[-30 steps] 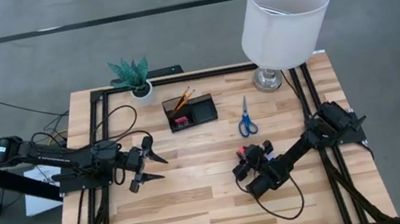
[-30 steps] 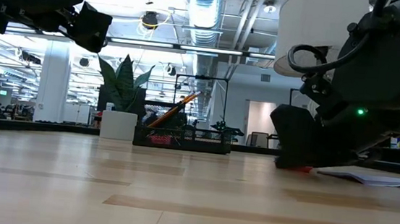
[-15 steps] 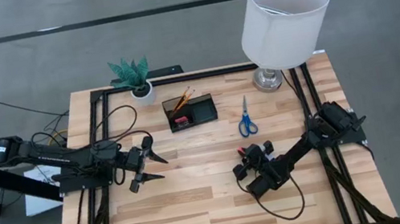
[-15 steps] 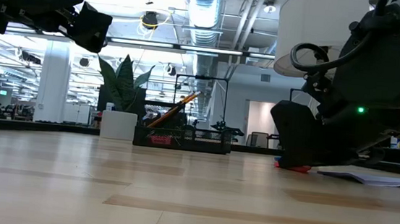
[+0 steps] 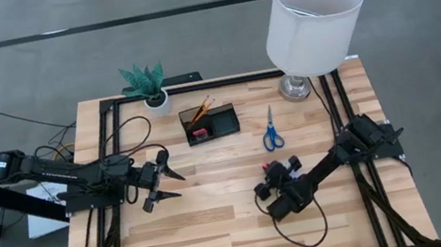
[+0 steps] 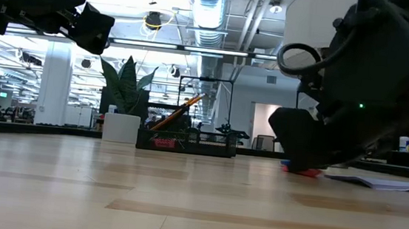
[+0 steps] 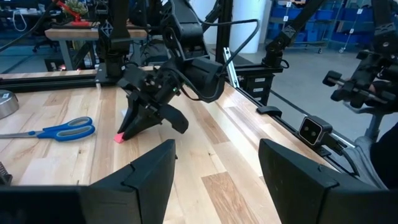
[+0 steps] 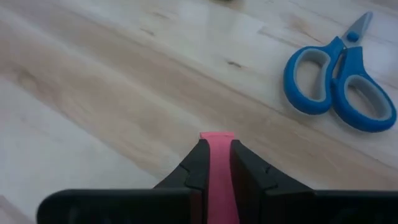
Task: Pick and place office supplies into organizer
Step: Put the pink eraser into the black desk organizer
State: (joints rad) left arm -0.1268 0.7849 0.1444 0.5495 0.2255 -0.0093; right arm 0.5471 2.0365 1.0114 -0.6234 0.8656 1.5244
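My right gripper [image 5: 265,171] is shut on a small pink eraser [image 8: 217,163] near the middle of the table, right of centre. Blue-handled scissors [image 5: 271,129] lie flat on the wood just beyond it, also seen from the right wrist [image 8: 339,81]. The black organizer [image 5: 210,123] stands at the far middle, with two orange pencils [image 5: 202,109] leaning in its cup section. My left gripper [image 5: 162,179] hovers open over the table's left side, holding nothing. My right gripper pinches the eraser's two flat sides [image 8: 217,149] between its two fingers. A short end of the eraser sticks out past the fingertips. The fingers slant down from the table's right and near side. I cannot tell whether the eraser's lower end [image 7: 118,137] touches the wood.
A white lamp [image 5: 310,10] stands at the far right, its base [image 5: 293,86] near the scissors. A potted plant [image 5: 148,88] sits at the far left. A pale flat sheet [image 6: 377,182] lies on the table beside the right arm. Bare wood lies toward the near edge.
My right arm has shifted a little toward the table's left, and its wrist has risen slightly. The pink eraser stays at its fingertips. The arm's cable loop has swung toward the left with it.
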